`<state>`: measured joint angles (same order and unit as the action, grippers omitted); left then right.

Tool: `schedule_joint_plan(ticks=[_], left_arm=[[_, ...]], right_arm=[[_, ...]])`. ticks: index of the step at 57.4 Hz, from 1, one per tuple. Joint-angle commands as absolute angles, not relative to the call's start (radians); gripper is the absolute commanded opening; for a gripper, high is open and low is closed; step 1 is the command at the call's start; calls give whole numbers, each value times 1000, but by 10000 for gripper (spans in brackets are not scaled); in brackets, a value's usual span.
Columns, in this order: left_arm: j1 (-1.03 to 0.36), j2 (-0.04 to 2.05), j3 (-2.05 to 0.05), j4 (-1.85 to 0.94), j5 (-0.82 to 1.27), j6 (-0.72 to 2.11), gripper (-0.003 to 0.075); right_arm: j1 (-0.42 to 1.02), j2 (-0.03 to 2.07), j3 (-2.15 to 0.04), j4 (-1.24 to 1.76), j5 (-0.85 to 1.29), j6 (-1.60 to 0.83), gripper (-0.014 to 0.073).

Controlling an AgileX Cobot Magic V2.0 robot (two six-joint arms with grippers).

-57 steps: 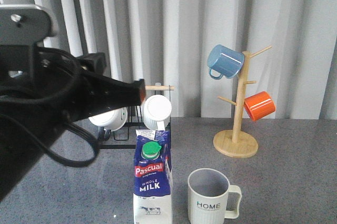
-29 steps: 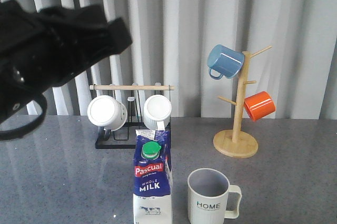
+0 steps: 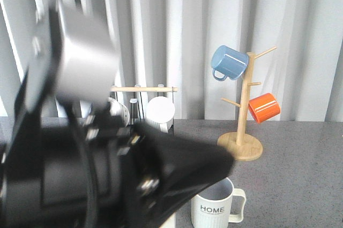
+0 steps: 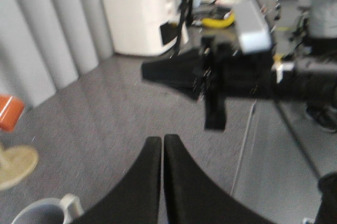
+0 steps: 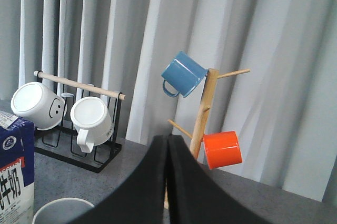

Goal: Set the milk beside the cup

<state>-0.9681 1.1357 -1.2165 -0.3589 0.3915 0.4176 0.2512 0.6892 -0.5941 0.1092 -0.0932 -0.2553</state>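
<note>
The milk (image 5: 15,167), a blue-and-white carton, stands on the grey table; only part of it shows at the edge of the right wrist view. In the front view my left arm (image 3: 107,185) hides it. The cup (image 3: 216,209), off-white and ribbed with "HOME" lettering, stands upright at the front. Its rim shows in the right wrist view (image 5: 60,207) close beside the milk, and it also shows in the left wrist view (image 4: 47,211). My left gripper (image 4: 163,141) is shut and empty above the table. My right gripper (image 5: 167,141) is shut and empty, raised near the cup.
A wooden mug tree (image 3: 244,110) with a blue mug (image 3: 229,63) and an orange mug (image 3: 263,107) stands at the back right. A black rack (image 5: 79,145) with two white mugs (image 5: 92,119) stands behind the milk. My right arm (image 4: 221,74) shows in the left wrist view.
My left arm has swung down from the upper left and across the front view, and now covers the milk. The cup, rack and mug tree have not moved.
</note>
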Motion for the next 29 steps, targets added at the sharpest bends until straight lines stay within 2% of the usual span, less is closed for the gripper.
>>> schedule_joint_plan(ticks=[1, 9, 23, 29], left_arm=[[-955, 1037, -1160, 29, 336, 31, -8], [-841, 904, -1045, 270, 342, -259, -8], [-465, 666, -834, 272, 311, -229, -8], [-319, 557, -685, 229, 221, -229, -8]], right_arm=[[244, 686, -628, 98, -163, -260, -7], [244, 686, -628, 98, -163, -260, -7], [244, 686, -628, 98, -163, -260, -7], [244, 686, -628, 98, -163, -260, -7]])
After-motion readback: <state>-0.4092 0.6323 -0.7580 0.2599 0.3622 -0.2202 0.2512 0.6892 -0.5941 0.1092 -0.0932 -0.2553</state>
